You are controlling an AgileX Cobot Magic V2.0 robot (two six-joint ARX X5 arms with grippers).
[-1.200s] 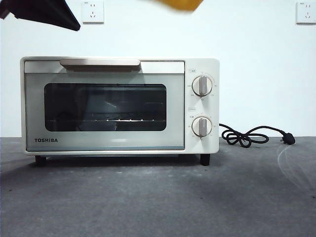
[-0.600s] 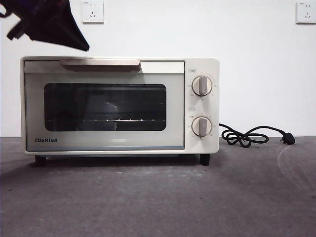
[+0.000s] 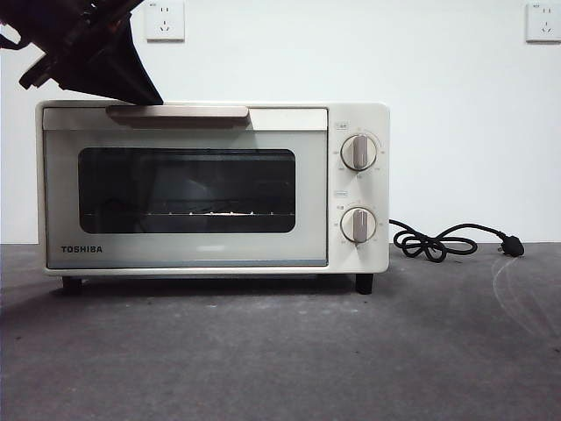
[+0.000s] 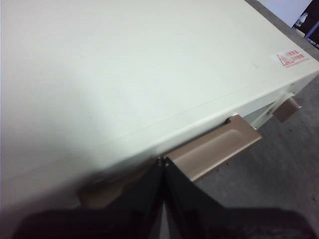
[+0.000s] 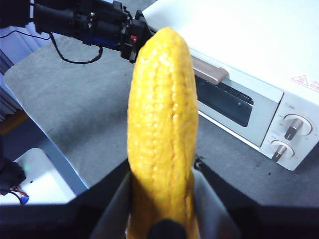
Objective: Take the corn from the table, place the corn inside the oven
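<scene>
While the right gripper (image 5: 162, 209) clamps the corn (image 5: 162, 129) by its thick lower end, the cob sticks up and out past the jaws, held in the air well above and in front of the oven (image 5: 259, 64), out of sight in the front view. The oven door (image 3: 186, 197) is shut, so nothing can go in yet.

Left gripper (image 4: 163, 162) is at the oven too: jaws pressed together with nothing between them, tips right at the bar handle (image 4: 214, 147) on the oven's top front edge. In the front view it shows as a dark mass (image 3: 96, 53) above the oven's handle end farthest from the knobs (image 3: 358, 152). Hard to say if the tips touch the handle or sit just off it, probably about to hook it.

Handling judgement: the corn looks stiff and fairly light, glossy lumpy skin, so likely a bit slippery and apt to swivel in a two-jaw pinch. The tapered shape means a grip near the thin tip would slide off; the thick end or mid-body across the width is the better hold, which matches the present grip. Long overhang past the jaws could clip the door frame when going in. Not fragile, a drop onto the table (image 3: 280, 351) would mostly cost a re-grasp
</scene>
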